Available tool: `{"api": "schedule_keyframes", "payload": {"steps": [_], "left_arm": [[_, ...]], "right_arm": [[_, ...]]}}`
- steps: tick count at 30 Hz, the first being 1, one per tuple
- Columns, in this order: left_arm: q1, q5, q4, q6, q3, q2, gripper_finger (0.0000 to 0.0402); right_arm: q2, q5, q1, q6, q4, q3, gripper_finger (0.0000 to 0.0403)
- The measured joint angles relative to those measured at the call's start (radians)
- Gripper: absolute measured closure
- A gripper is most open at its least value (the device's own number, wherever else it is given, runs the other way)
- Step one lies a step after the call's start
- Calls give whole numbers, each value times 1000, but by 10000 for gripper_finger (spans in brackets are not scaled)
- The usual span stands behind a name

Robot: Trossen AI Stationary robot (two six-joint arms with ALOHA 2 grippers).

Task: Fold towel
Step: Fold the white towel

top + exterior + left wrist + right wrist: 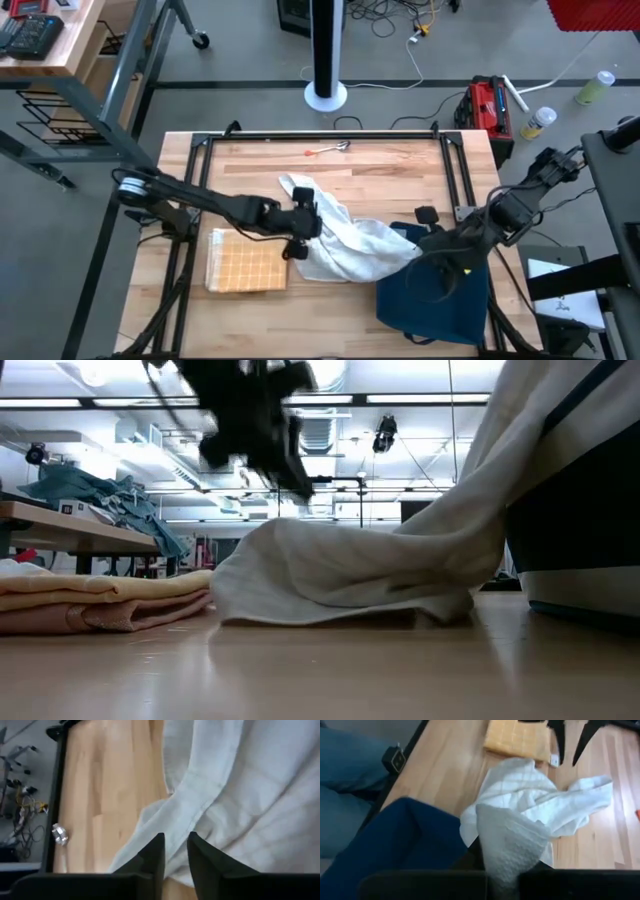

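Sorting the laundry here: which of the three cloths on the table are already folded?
The yellow towel and the pink one under it, a flat squared stack by the left edge. The white towel lies crumpled mid-table, and a dark blue bag stands open at the right.

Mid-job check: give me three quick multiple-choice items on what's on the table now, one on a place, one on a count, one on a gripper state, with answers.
1. Where does the folded yellow towel lie relative to the white towel?
A. On the left arm's side of it
B. On top of it
C. On the right arm's side of it

2. How many towels or cloths are on the table?
A. One
B. Three
C. Five

3. What is the right gripper doing?
A. Open above bare wood
B. Shut on the white towel
C. Shut on the yellow towel

Answers:
1. A: the yellow towel sits beside the white towel, toward the left arm.
2. B: yellow, white and a pink one under the yellow.
3. B: the right gripper pinches white fabric in its wrist view.
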Motion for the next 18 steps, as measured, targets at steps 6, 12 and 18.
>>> {"api": "schedule_keyframes", "payload": {"steps": [6, 12, 18], "left_arm": [[20, -46, 191, 85, -146, 117, 280], [80, -53, 235, 100, -131, 242, 261], [117, -50, 263, 132, -83, 298, 273]], "right_arm": [[0, 0, 1, 19, 9, -47, 403], [0, 0, 1, 20, 40, -57, 403], [0, 0, 1, 29, 52, -65, 403]]}}
